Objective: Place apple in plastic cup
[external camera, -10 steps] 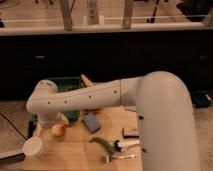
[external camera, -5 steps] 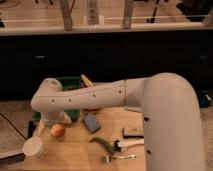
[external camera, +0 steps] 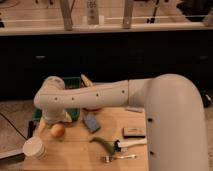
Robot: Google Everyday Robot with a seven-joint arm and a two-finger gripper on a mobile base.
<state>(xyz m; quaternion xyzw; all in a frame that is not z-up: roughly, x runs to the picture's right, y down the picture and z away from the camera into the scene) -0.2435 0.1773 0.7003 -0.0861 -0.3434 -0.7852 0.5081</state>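
Note:
The apple [external camera: 57, 130], orange-yellow with a reddish blush, lies on the wooden table [external camera: 75, 155] at the left. The off-white plastic cup [external camera: 34, 148] stands upright at the table's front left corner, a short way in front of and left of the apple. It looks empty from here. My gripper [external camera: 49, 121] hangs from the white arm [external camera: 95, 95] just above and behind the apple, at its left side, mostly hidden by the wrist. The apple rests on the table apart from the cup.
A green bin [external camera: 75, 113] stands behind the arm at the table's back left. A blue-grey sponge [external camera: 91, 122], a curved green vegetable [external camera: 102, 142], a dark flat block [external camera: 134, 132], a white-handled utensil [external camera: 131, 143] and a fork [external camera: 120, 157] lie to the right.
My arm's wrist has shifted a little to the right above the apple. The apple and the cup have not moved.

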